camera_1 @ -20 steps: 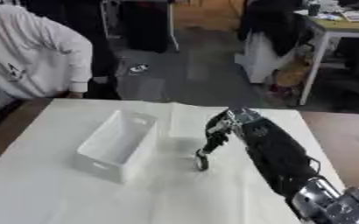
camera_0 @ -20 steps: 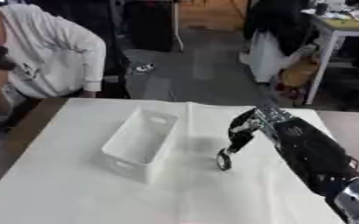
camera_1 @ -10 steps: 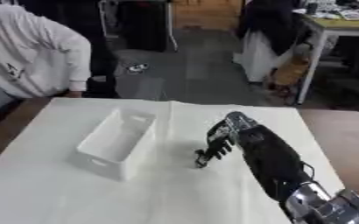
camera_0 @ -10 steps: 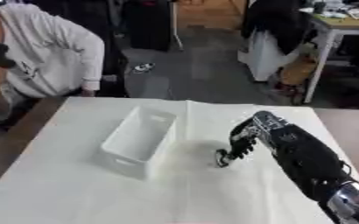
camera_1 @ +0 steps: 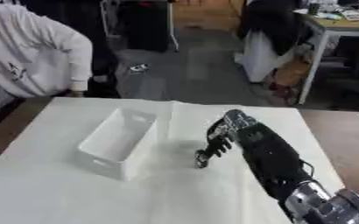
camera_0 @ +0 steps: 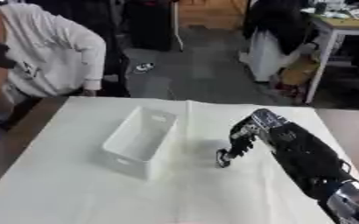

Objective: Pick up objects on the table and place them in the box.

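A white open-topped box stands left of the middle of the white-covered table, and I see nothing inside it. My right hand comes in from the lower right and hangs just right of the box, apart from it. Its fingers curl downward, with their tips at the cloth. They pinch a small dark thing that I cannot make out. My left hand shows in neither view.
A white cloth covers the table. Bare brown tabletop shows along the left edge and at the right. Beyond the far edge are the floor and office furniture.
Almost nothing. The right hand stays beside the box with its fingertips at the same spot on the cloth; only the picture shifts slightly.
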